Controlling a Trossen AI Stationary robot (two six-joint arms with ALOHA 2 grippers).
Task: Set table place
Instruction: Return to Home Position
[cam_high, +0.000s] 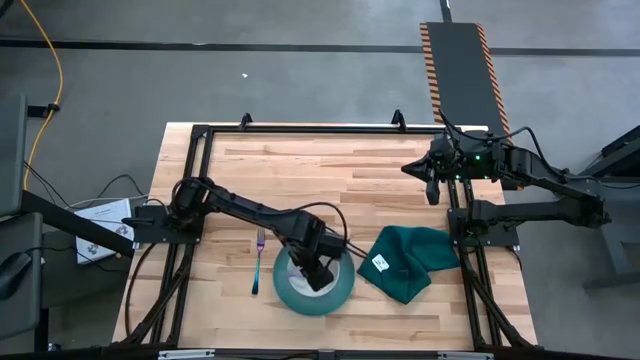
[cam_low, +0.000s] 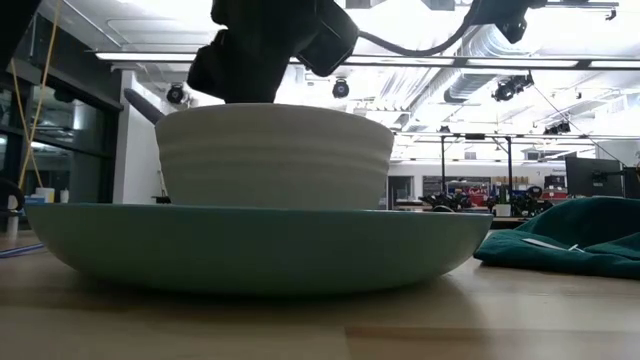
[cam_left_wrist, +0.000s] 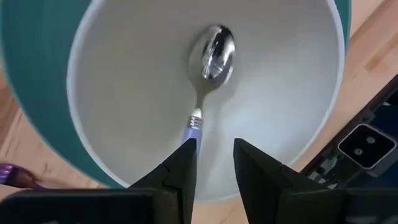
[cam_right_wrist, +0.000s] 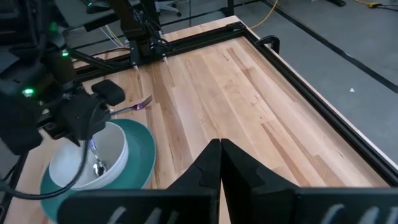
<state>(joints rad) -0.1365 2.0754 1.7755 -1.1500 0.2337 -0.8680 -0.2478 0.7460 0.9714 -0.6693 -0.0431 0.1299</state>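
Note:
A white bowl (cam_left_wrist: 124, 93) stands in a round teal plate (cam_high: 290, 295) near the table's near edge. A metal spoon (cam_left_wrist: 211, 53) with a blue-purple handle lies in the bowl, its scoop on the bowl's bottom and its handle rising toward my left gripper (cam_left_wrist: 214, 146). That gripper hangs open just above the bowl, pointing down. A fork (cam_high: 259, 262) with a blue and purple handle lies flat on the table just left of the plate. My right gripper (cam_right_wrist: 221, 146) is shut and empty, high over the table's far right part (cam_high: 432, 190). My left gripper's fingers stand apart above the bowl. The spoon's handle (cam_left_wrist: 194, 123) runs up behind one fingertip (cam_left_wrist: 185, 155), which hides its free end. I cannot tell whether that finger touches the handle.
A dark green cloth (cam_high: 410, 260) with a white tag lies crumpled on the table right of the plate. It also shows in the low view (cam_low: 575, 235). The wooden table (cam_high: 330, 170) is bare planks from its middle to its far edge, inside a black frame.

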